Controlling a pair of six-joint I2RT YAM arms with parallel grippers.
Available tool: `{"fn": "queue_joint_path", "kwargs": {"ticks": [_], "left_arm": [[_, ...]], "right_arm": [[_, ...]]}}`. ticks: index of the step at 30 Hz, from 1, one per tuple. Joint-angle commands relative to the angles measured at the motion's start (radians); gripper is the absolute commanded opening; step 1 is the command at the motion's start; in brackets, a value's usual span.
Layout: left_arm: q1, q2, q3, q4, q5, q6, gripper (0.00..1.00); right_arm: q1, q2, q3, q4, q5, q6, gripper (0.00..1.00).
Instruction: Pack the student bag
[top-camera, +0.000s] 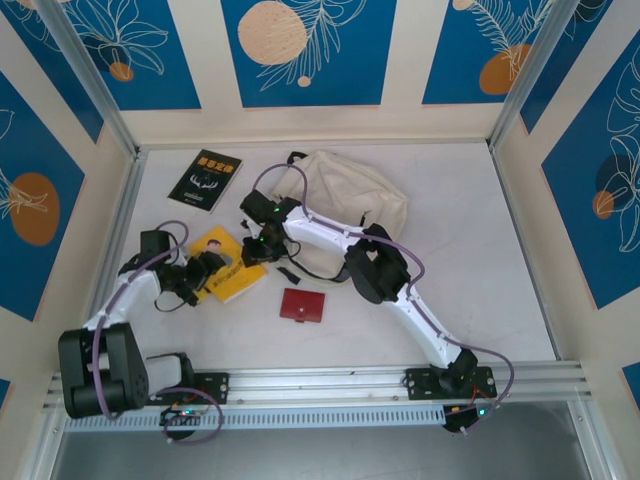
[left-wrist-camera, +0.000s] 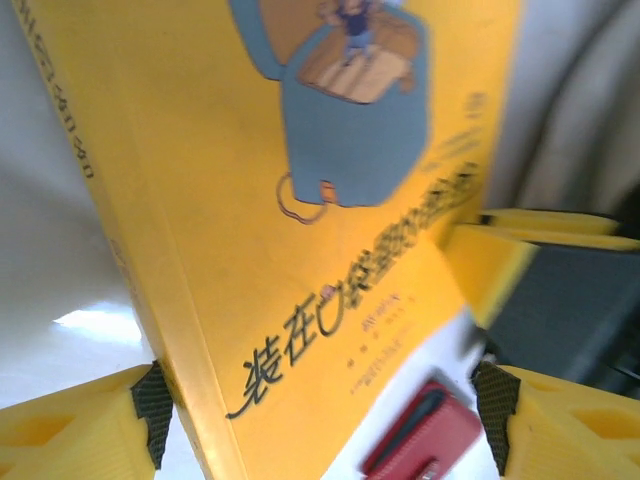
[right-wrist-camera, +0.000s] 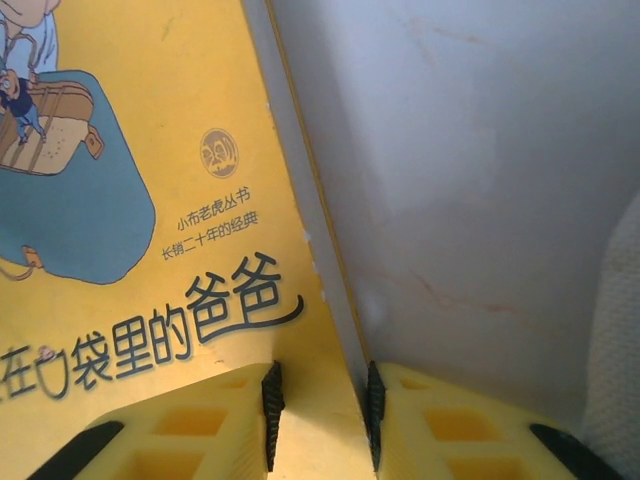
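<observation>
The bag lies slumped at upper centre of the tabletop. How far its mouth gapes I cannot tell.

The step in hand looks to be raising the yellow book, which lies left of centre, near the bag's lower left.

The left pincer is spread wide astride one corner of the book. One pad sits by the spine and the other is clear of the cover, over bare tabletop. The right pincer is set narrow over the opposite edge, with the pages between its pads. Whether they bite I cannot tell.

To do this well, the right side should grip firmly on cover and pages together before any lift. The left should then steady the spine, not squeeze across the width. The book should probably go edge-first toward the bag, kept low, because a thin cover may peel open.

The red wallet, lower centre, lies near enough to be swept, so it needs room.
</observation>
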Motion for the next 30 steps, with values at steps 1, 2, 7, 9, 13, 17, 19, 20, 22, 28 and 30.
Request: {"fn": "queue_joint_path", "kwargs": {"ticks": [1, 2, 7, 9, 13, 17, 19, 20, 22, 28, 30], "left_arm": [[-0.005, -0.058, 0.026, 0.140, 0.209, -0.070, 0.81], [-0.006, -0.057, 0.026, 0.144, 0.218, -0.076, 0.81], [-0.006, -0.027, -0.010, 0.188, 0.226, -0.118, 0.81], [-0.006, -0.019, -0.033, 0.234, 0.226, -0.162, 0.80], [-0.007, -0.019, -0.033, 0.221, 0.165, -0.170, 0.74], [-0.006, -0.020, -0.018, 0.158, 0.094, -0.137, 0.56], [-0.006, -0.023, -0.006, 0.115, 0.058, -0.113, 0.45], [-0.006, -0.027, 0.002, 0.095, 0.043, -0.102, 0.41], [-0.006, -0.038, 0.014, 0.069, 0.017, -0.076, 0.30], [-0.006, -0.093, 0.080, 0.011, 0.005, -0.017, 0.04], [-0.008, -0.125, 0.110, 0.012, 0.048, 0.003, 0.01]], "right_arm": [[0.026, -0.011, -0.053, -0.003, -0.090, 0.030, 0.36], [0.024, -0.014, -0.057, 0.003, -0.095, 0.035, 0.37], [0.019, -0.015, -0.058, 0.004, -0.104, 0.044, 0.37], [0.019, -0.015, -0.059, 0.004, -0.110, 0.048, 0.37], [0.018, -0.015, -0.060, 0.006, -0.110, 0.053, 0.37], [0.013, -0.031, -0.055, 0.003, -0.102, 0.054, 0.37], [0.008, -0.050, -0.053, 0.004, -0.100, 0.054, 0.37], [0.005, -0.063, -0.051, 0.009, -0.097, 0.052, 0.38], [-0.005, -0.098, -0.051, 0.018, -0.094, 0.048, 0.39], [-0.047, -0.272, -0.137, 0.122, -0.133, 0.064, 0.53], [-0.062, -0.360, -0.216, 0.196, -0.146, 0.066, 0.64]]}}
